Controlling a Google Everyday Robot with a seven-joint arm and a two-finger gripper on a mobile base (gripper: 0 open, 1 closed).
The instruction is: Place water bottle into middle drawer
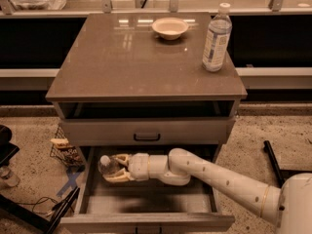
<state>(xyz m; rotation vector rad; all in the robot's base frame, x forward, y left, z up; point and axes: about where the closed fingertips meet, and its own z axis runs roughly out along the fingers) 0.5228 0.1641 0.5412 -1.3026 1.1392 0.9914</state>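
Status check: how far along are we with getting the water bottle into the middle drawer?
Done: the middle drawer stands open. In hand: the gripper is inside it, toward the left rear, closed on the water bottle; whether the bottle touches the drawer floor I cannot tell. Left: set it down, release and withdraw.

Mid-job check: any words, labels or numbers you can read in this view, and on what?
None is legible.
Blue-white label on the tall bottle on the cabinet top: too blurred to read.
Dark band on the water bottle, held by the gripper in the middle drawer: too small to read.
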